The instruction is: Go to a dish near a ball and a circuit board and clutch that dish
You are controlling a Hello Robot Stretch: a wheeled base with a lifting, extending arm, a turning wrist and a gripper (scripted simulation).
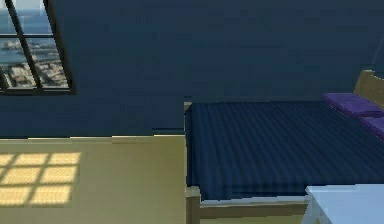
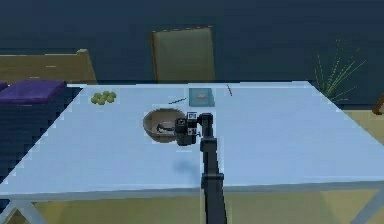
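A brown bowl-shaped dish (image 2: 158, 123) stands on the white table (image 2: 290, 140) in the arm side view. Beyond it lie a teal, flat circuit board (image 2: 203, 97) and, farther to the left, a small cluster of yellow-green balls. The dark arm (image 2: 211, 180) rises from the bottom edge, and its gripper (image 2: 181, 130) sits at the dish's right rim. I cannot tell whether it holds anything, since the dish rests on the table right at it.
A wooden chair (image 2: 183, 55) stands behind the table, and a spiky plant (image 2: 336, 74) at its far right. Two thin dark sticks (image 2: 229, 90) lie near the board. The forward view has a dark blue bed (image 1: 270, 150) with purple pillows (image 1: 352, 102), a window (image 1: 35, 45) and the table's corner (image 1: 345, 205).
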